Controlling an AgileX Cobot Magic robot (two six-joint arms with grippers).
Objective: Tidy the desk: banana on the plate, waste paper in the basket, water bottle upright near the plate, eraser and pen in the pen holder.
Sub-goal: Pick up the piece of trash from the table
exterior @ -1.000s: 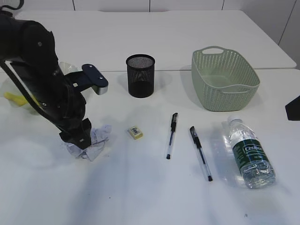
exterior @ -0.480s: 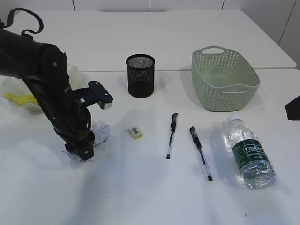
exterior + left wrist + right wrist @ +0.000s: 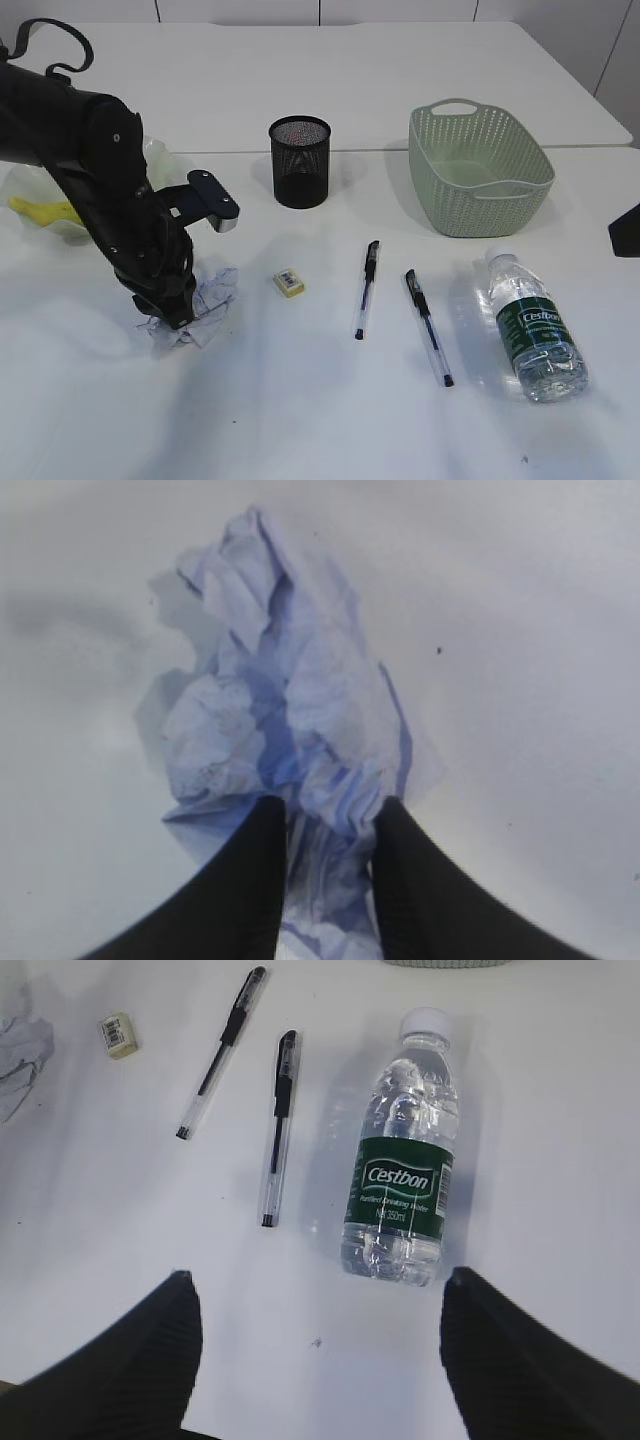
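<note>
Crumpled pale-blue waste paper (image 3: 208, 298) lies left of centre on the white desk. My left gripper (image 3: 172, 315) points down into it, and in the left wrist view the paper (image 3: 290, 700) is pinched between the two black fingers of that gripper (image 3: 328, 815). A banana (image 3: 40, 211) rests on the plate (image 3: 158, 150), partly hidden by the arm. The eraser (image 3: 289, 283), two pens (image 3: 366, 290) (image 3: 428, 326) and the water bottle (image 3: 530, 325) lie flat. My right gripper (image 3: 315, 1305) hovers open near the bottle's base (image 3: 403, 1185), holding nothing.
The black mesh pen holder (image 3: 299, 162) stands at the back centre. A green basket (image 3: 432, 195) sits at the back right. A seam between two tables runs behind them. Only a dark piece of the right arm (image 3: 625, 230) shows at the exterior view's right edge.
The left gripper's jaws have closed in on the waste paper, and the paper has bunched and shifted slightly under them. The right arm has not moved.
</note>
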